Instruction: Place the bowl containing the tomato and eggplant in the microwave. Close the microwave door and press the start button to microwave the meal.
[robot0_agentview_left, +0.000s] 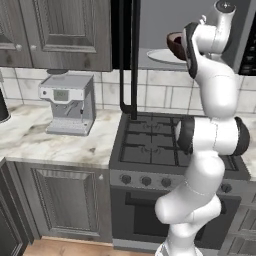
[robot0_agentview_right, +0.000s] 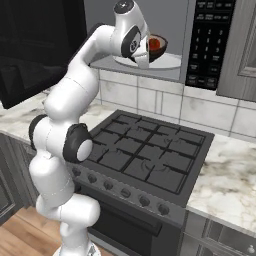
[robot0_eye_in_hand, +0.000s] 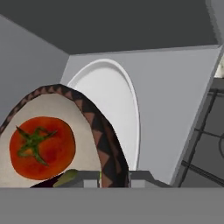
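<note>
From the left, I see the door swung wide so the bowl can enter the microwave. From the right, it hangs over the plate. Hand view: my gripper pinches the rim, tomato inside.

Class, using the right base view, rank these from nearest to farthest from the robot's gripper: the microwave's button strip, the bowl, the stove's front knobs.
1. The bowl, held at the gripper itself, over the turntable plate inside the microwave.
2. The button strip, to the right of the gripper, on the microwave's right side.
3. The stove knobs, far below, along the stove's front edge.
</note>
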